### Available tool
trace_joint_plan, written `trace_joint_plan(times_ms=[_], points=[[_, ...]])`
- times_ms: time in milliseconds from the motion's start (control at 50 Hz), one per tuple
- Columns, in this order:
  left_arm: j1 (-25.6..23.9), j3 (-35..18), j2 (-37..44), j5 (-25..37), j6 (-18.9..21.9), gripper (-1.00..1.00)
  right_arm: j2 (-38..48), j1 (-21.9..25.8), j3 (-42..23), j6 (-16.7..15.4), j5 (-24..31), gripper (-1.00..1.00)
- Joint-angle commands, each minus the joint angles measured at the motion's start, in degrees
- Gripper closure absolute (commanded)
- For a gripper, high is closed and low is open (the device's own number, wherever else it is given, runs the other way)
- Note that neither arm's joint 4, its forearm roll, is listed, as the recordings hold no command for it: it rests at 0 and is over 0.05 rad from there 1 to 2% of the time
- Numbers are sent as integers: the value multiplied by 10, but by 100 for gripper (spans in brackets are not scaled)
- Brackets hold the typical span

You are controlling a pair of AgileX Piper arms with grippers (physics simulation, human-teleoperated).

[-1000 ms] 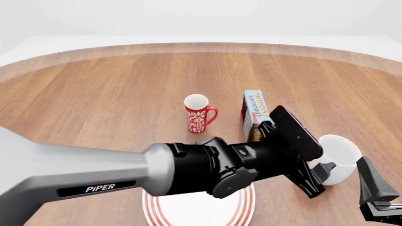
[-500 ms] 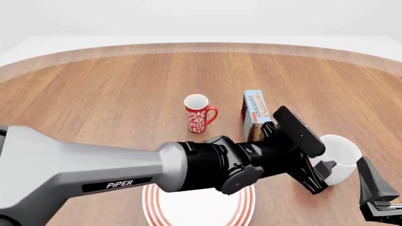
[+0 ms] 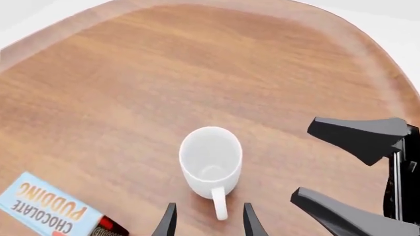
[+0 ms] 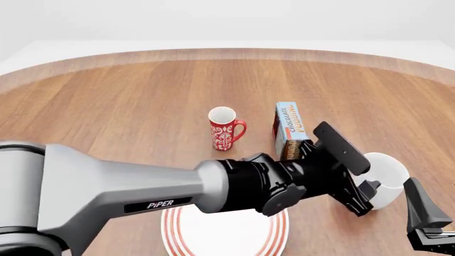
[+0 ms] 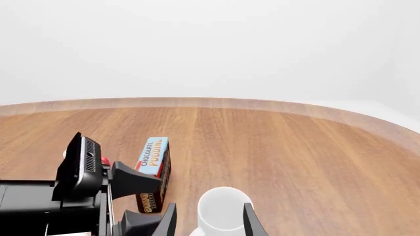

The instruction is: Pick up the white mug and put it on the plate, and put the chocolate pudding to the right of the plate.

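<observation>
The white mug (image 4: 387, 176) stands upright on the table at the right, its handle (image 3: 220, 207) pointing toward my left gripper. My left gripper (image 3: 209, 220) is open, its two fingertips on either side of the handle without closing on it; from the front it (image 4: 365, 194) sits against the mug's near left side. The plate (image 4: 213, 237) lies at the near edge, mostly hidden under my left arm. The chocolate pudding (image 4: 287, 128) stands upright just left of the mug. My right gripper (image 5: 208, 222) is open, close to the right of the mug (image 5: 223, 212), holding nothing.
A slim red-and-white patterned mug (image 4: 225, 129) stands left of the pudding. My left arm (image 4: 142, 194) stretches across the near table over the plate. The right gripper's fingers (image 3: 357, 135) spread wide close beside the white mug. The table's curved rim (image 4: 227, 53) runs along the back.
My left arm has swung and reached slightly farther right, bringing its gripper closer against the white mug. The right gripper, both mugs and the pudding have stayed put.
</observation>
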Motion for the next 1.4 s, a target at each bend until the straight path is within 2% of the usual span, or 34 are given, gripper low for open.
trace_joint_plan(times_ms=[20, 1400], points=[[3, -21, 19, 9, -6, -100, 0, 0, 0, 0, 0, -100], [-4, -135, 138, 83, -14, -100, 0, 0, 0, 0, 0, -100]])
